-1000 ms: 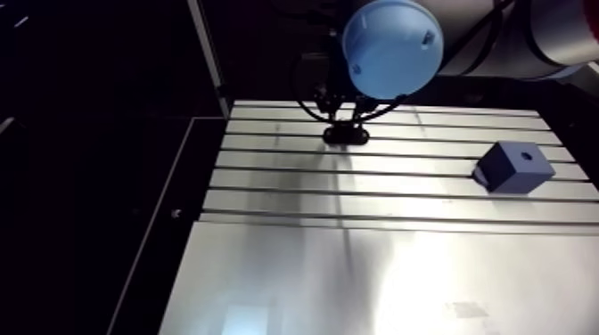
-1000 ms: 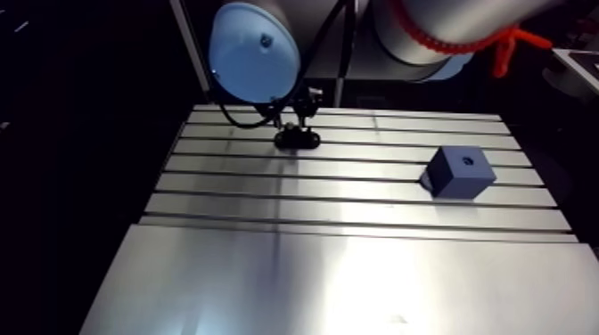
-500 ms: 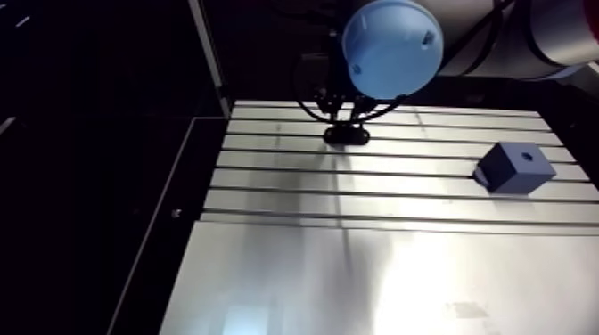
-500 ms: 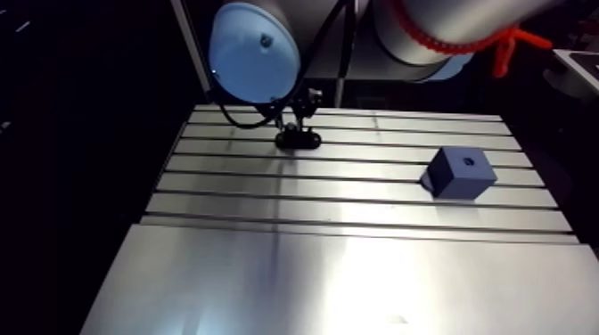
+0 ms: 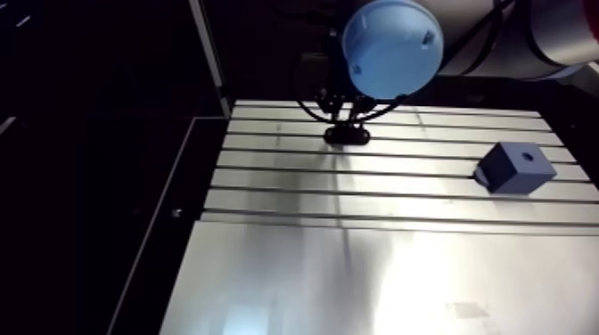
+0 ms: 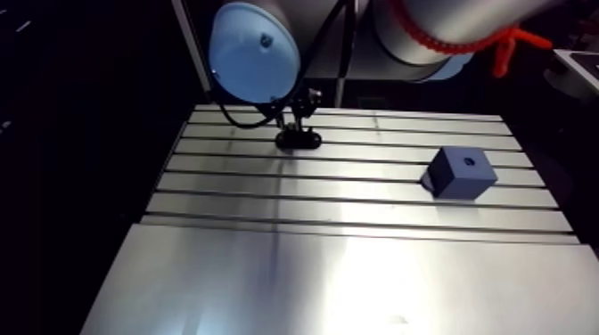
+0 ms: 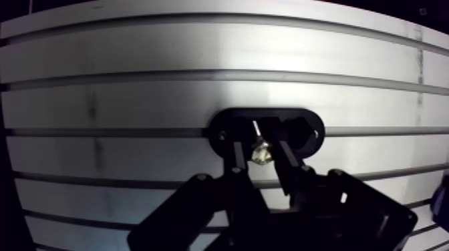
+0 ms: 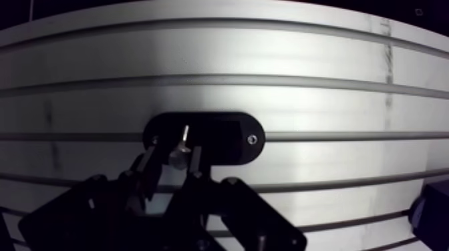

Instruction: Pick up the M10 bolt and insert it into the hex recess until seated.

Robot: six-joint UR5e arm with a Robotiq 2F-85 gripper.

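In the wrist view a black oval holder [image 7: 224, 128] lies on the slotted aluminium table [image 7: 133, 93]. The M10 bolt [image 7: 260, 155] sits in it, its metal head between my fingers and its shank slanting away from me. My gripper [image 7: 262, 151] has come down over the holder, and both fingers stand open around the bolt head. In the arm view the holder [image 5: 346, 134] lies at the far side of the table, under the wrist. The blue block [image 5: 517, 167] with the recess in its top face stands well off to the right.
Parallel slots run across the far half of the table; the near half is a smooth plate [image 5: 356, 276]. The table's left edge [image 5: 192, 205] drops into a dark area. A corner of the blue block [image 8: 434, 213] shows beside the gripper in the wrist view.
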